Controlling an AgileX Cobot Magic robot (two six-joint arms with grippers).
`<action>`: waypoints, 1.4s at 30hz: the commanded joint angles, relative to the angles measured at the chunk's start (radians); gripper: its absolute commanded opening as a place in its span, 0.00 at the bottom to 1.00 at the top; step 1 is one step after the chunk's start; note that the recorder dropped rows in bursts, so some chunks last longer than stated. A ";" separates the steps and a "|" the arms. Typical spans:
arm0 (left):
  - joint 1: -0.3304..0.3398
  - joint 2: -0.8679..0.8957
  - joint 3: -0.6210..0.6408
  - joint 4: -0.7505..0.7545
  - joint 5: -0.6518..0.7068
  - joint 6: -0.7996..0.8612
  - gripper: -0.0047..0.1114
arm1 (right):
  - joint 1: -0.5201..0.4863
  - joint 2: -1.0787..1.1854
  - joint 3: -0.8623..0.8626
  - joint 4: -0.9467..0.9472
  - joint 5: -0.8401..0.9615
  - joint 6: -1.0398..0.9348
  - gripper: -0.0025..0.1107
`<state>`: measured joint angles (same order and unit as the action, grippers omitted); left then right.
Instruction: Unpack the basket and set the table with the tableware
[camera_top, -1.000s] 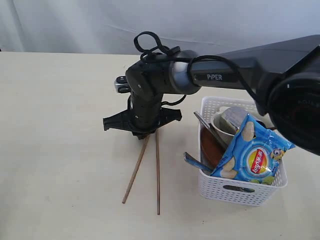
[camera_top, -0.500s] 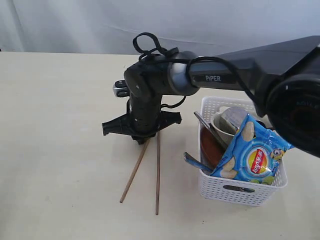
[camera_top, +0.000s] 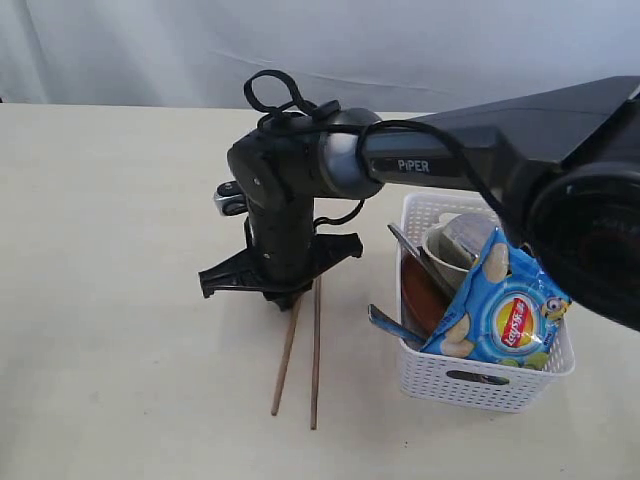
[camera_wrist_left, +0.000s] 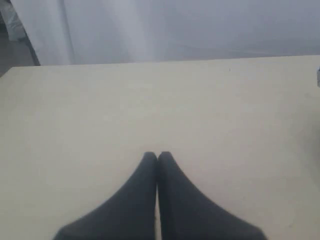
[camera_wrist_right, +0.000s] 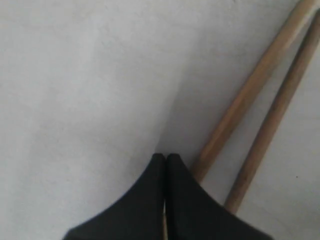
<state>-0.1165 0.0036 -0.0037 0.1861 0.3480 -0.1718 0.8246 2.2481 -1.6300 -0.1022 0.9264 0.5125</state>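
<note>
Two thin wooden chopsticks (camera_top: 286, 360) lie almost side by side on the cream table (camera_top: 120, 300). My right gripper (camera_top: 285, 298) reaches across to their far ends. It is shut, tips down at the tabletop, right beside the nearer chopstick (camera_wrist_right: 250, 90); nothing shows between its fingers (camera_wrist_right: 182, 200). The white basket (camera_top: 480, 385) at the right holds the steel cup (camera_top: 465, 235), the white bowl (camera_top: 432, 248), the brown plate (camera_top: 418, 295) and steel handles (camera_top: 412, 252). My left gripper (camera_wrist_left: 158, 156) is shut over bare table and does not show in the exterior view.
A blue crisp packet (camera_top: 505, 310) leans over the basket's front right corner. A pale curtain (camera_top: 450, 40) hangs behind the table's far edge. My right arm (camera_top: 480, 150) spans from the right side to the middle, above the basket.
My right gripper has slid left and nearer. The left chopstick has swung from a splayed angle to nearly parallel with the other one.
</note>
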 joint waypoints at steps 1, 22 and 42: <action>-0.006 -0.004 0.004 -0.007 -0.005 -0.008 0.04 | 0.003 -0.001 0.004 -0.026 0.055 -0.013 0.02; -0.006 -0.004 0.004 -0.007 -0.005 -0.008 0.04 | -0.026 -0.319 0.004 -0.087 -0.061 -0.116 0.02; -0.006 -0.004 0.004 -0.007 -0.005 -0.008 0.04 | -0.597 -0.818 0.325 0.005 0.064 -0.454 0.02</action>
<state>-0.1165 0.0036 -0.0037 0.1861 0.3480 -0.1718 0.2793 1.4574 -1.3388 -0.1592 1.0552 0.1124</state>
